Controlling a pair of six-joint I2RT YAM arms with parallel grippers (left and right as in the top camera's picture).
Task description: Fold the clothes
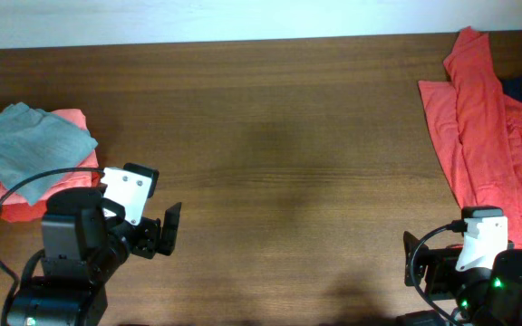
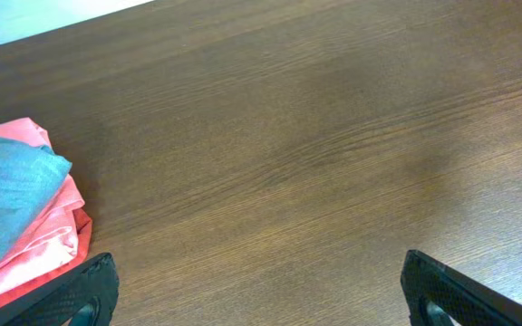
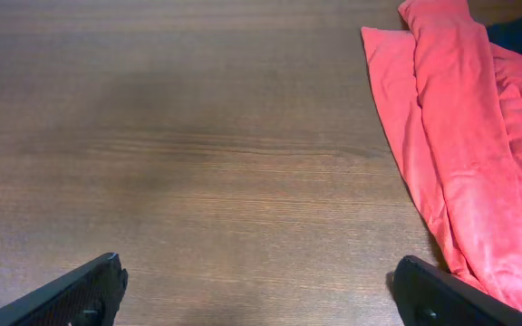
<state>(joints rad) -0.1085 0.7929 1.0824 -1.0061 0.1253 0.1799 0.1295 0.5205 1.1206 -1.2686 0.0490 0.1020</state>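
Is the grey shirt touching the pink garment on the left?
Touching. In the overhead view the grey shirt lies on the pink garment, covering most of it.

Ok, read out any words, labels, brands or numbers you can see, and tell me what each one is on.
None can be read in any view.
The grey-blue garment, the salmon-pink garment under it, the red garment, the table, the left arm and the right arm show no print.

robot lab: wooden table (image 1: 270, 127), mounted arms (image 1: 71, 244)
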